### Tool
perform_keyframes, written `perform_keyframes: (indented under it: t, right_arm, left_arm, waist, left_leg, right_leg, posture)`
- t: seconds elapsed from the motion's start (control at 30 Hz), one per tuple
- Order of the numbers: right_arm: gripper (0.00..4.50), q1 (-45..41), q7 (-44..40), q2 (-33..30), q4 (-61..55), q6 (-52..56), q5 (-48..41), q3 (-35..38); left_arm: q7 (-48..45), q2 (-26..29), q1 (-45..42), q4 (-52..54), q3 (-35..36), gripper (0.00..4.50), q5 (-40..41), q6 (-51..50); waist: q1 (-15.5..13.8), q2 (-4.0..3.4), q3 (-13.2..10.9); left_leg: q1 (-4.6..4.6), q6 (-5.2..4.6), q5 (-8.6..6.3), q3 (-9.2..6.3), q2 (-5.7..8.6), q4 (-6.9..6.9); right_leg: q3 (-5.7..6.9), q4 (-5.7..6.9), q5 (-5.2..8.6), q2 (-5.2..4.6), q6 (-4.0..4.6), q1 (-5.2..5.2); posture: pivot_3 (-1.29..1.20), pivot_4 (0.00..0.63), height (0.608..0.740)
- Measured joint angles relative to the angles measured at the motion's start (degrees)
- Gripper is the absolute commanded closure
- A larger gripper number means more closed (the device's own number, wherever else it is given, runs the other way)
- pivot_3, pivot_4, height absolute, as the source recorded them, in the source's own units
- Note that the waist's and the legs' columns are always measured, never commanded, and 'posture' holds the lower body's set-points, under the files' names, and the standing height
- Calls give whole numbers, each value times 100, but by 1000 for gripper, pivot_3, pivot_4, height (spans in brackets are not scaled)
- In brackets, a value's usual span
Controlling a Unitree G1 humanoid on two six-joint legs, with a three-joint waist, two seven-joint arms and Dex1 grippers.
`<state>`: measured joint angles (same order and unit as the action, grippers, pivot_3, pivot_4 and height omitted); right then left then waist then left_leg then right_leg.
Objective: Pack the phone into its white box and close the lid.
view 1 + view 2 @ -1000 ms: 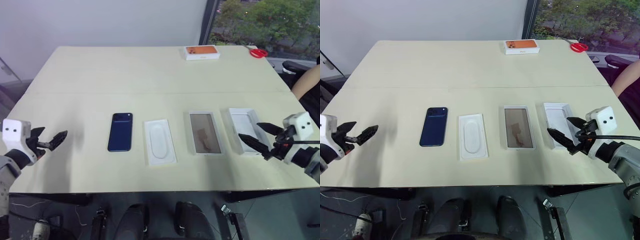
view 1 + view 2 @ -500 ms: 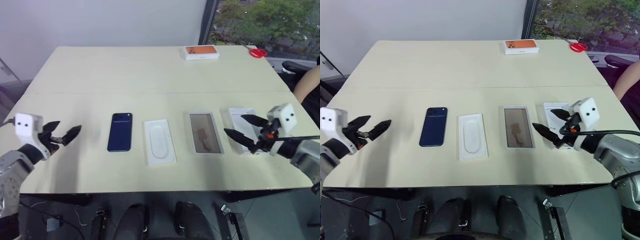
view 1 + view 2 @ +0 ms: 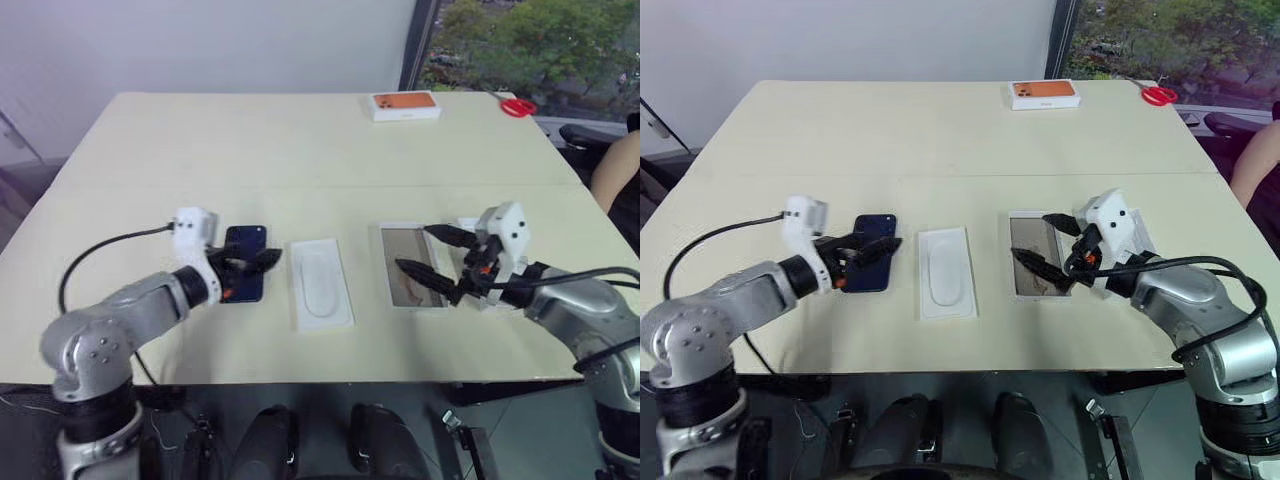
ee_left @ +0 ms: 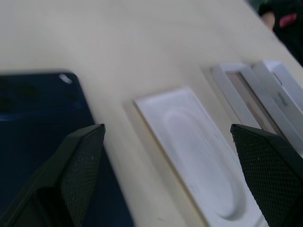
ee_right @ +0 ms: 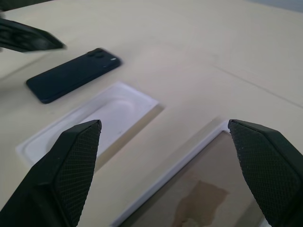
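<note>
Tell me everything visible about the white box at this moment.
The white box is a shallow rectangular tray of white cardboard with a narrow raised rim and a grey-brown floor bearing a darker blotch. It is uncovered and holds nothing, lying flat on the table between the white insert and the lid. The right gripper hangs open above it; the pictures don't show any contact. The phone lies apart, beyond the insert.

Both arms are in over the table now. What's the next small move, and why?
Probably move the left gripper on to the white insert's left edge and close its fingers on it. The phone lies flat on the table, outside the white box. The left gripper's fingers are open right over it, and the right gripper hovers open at the box.
</note>
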<state>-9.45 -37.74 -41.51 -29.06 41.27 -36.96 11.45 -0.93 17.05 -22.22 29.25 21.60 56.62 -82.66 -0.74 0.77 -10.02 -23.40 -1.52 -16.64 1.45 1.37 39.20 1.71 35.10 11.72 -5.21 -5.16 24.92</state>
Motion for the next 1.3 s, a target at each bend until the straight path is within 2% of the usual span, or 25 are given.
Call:
perform_keyframes:
  t: [0.1,0.17,0.4,0.53,0.67,0.7,0.73,0.83,0.97,1.0,1.17,1.3]
  right_arm:
    - [27,45,29,4,-12,1,6,-21]
    - [27,59,35,8,-62,3,-1,-72]
    - [27,139,26,3,-122,2,-34,-75]
    - [27,219,30,2,-163,2,-35,-73]
    - [27,224,37,2,-226,2,-37,-73]
    - [0,224,39,2,-227,2,-37,-73]
    - [0,230,40,2,-227,2,-35,-73]
    - [0,235,46,2,-227,1,-35,-73]
    - [0,256,80,3,-228,1,-35,-73]
    - [0,263,83,3,-228,1,-35,-73]
    - [0,261,84,-4,-231,0,-37,-73]
    - [0,231,56,-53,-230,-5,-30,-54]
  left_arm:
    - [689,-643,-390,-150,125,42,142,-703]
    - [1204,-830,-515,-374,99,42,302,-926]
    - [2721,-902,-516,-1148,46,42,1464,-935]
    - [3585,-1117,-589,-1495,47,42,2139,-925]
    - [4446,-998,-578,-1873,-351,42,3192,-469]
    - [4661,-865,-560,-1966,-554,556,3547,-282]
    - [4887,-691,-537,-2068,-802,852,3909,-45]
    - [5411,-231,-431,-2235,-1509,2360,4849,619]
    - [5649,249,-408,-2235,-2017,4318,5446,1323]
    - [5641,290,-400,-2234,-2056,4453,5502,1455]
    - [5472,312,-334,-2180,-2047,4453,5554,1956]
    - [5214,218,-326,-2165,-1739,4453,5552,2143]
  waist:
    - [-6,1,0]
    - [9,1,0]
    - [-18,2,0]
    - [-31,3,1]
    - [-23,2,2]
    - [-21,2,2]
    - [-19,2,2]
    - [-15,2,2]
    - [-14,2,2]
    - [-15,2,2]
    - [-14,2,2]
    - [-14,2,2]
  left_leg:
    - [7,-1,1,-2,0,1]
    - [12,-1,1,-3,-1,1]
    - [12,1,1,-6,-1,1]
    - [12,3,2,-7,1,1]
    - [13,9,5,-10,0,1]
    - [13,13,7,-11,1,1]
    - [13,15,8,-10,1,0]
    - [13,23,12,-10,2,-1]
    - [13,46,24,-10,3,-4]
    - [13,49,27,-10,4,-4]
    - [13,50,28,-9,6,-4]
    - [12,49,29,-8,6,-4]
  right_leg:
    - [4,1,0,17,0,-10]
    - [3,4,1,20,1,-12]
    - [-1,3,2,17,2,-13]
    - [-2,2,2,14,3,-14]
    - [-3,3,2,2,3,-14]
    - [-3,3,2,-1,3,-14]
    - [-3,2,2,-3,4,-13]
    - [-4,3,6,-8,13,-12]
    - [-3,2,14,-8,28,-11]
    - [-3,2,14,-8,28,-11]
    - [-2,1,14,-5,28,-13]
    - [-1,0,15,-1,28,-13]
  posture:
    - [0,150,740]
    - [0,150,740]
    - [0,150,740]
    - [0,150,740]
    - [0,150,740]
    - [0,150,740]
    - [0,150,740]
    - [0,150,740]
    - [0,150,740]
    - [0,150,740]
    - [0,150,740]
    - [0,150,740]
